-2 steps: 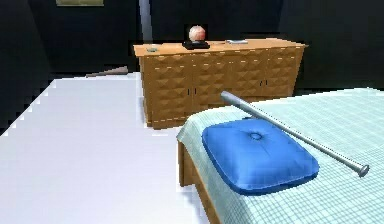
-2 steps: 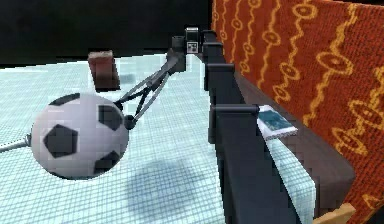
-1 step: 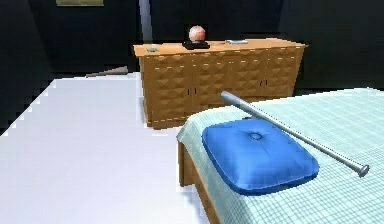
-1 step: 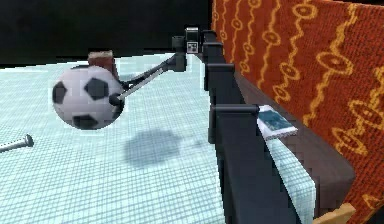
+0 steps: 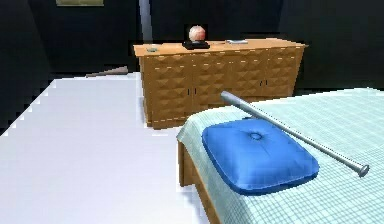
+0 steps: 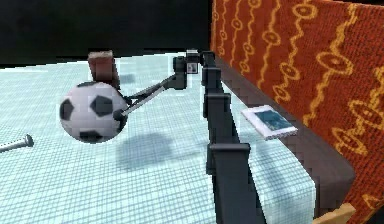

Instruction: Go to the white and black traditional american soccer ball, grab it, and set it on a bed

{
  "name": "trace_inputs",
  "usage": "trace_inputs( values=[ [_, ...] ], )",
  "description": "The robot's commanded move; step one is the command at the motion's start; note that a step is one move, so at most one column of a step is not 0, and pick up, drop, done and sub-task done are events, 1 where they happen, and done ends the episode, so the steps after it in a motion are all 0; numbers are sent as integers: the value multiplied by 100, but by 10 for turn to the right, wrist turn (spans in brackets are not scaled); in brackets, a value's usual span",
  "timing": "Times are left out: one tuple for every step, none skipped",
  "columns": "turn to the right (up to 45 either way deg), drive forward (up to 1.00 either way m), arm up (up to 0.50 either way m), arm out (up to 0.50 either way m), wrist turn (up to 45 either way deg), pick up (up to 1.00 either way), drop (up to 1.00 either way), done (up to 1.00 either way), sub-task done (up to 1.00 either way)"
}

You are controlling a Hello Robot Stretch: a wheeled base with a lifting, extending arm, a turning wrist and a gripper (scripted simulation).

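The white and black soccer ball (image 6: pixel 92 110) hangs at the far end of my gripper (image 6: pixel 127 103), above the pale checked bed cover (image 6: pixel 150 190), with its shadow on the cover below it. So the gripper holds the ball. The thin fingers (image 6: pixel 150 94) run left from the dark gripper body (image 6: pixel 185 72) to the ball. The arm (image 6: pixel 222 140) rises from the bottom edge of the arm side view. In the forward view the bed (image 5: pixel 340 115) lies at the right.
A blue pillow (image 5: pixel 258 155) and a grey bat (image 5: pixel 295 135) lie on the bed; the bat's end (image 6: pixel 14 145) shows again. A wooden dresser (image 5: pixel 215 80) carries a pink globe (image 5: pixel 196 37). A brown box (image 6: pixel 102 68), a flat book (image 6: pixel 268 120) and an orange patterned headboard (image 6: pixel 300 60) stand nearby.
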Motion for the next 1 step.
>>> trace_inputs(
  values=[
    [0,0,-32,0,0,0,0,0,0]
  ],
)
